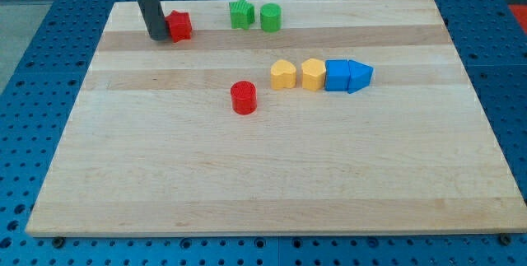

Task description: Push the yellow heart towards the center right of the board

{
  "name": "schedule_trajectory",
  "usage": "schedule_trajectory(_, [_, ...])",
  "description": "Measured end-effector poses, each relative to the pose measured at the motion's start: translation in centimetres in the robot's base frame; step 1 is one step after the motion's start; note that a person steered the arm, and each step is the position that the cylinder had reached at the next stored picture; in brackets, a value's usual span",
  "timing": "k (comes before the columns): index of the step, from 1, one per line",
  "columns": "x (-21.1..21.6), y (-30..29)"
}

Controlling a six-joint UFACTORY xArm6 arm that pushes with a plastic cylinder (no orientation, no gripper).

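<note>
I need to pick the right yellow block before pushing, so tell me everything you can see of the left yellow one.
The left yellow block is a small, matte, plastic-looking piece, rounded on top, with flat sides; its exact shape is hard to make out. It stands upright on the wooden board, right of centre, first in a row: the second yellow block sits close on its right. My tip is far off, beside the red block.

No readable text, label, brand, number or sign anywhere, plain pale wooden board [272,175] unmarked, small coloured plastic blocks bare of lettering, dark rod without markings, blue perforated table surface [33,68] around the board carrying no writing
</note>
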State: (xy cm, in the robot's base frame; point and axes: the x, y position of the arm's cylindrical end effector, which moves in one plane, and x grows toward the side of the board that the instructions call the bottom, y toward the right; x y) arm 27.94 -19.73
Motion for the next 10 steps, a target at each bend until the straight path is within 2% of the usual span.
schedule_trajectory(5, [-0.4, 3.8])
schedule_trajectory(7, [-0.7, 0.0])
schedule_trajectory(9, [-6.1, -0.8])
schedule_trajectory(10, [-6.8, 1.3])
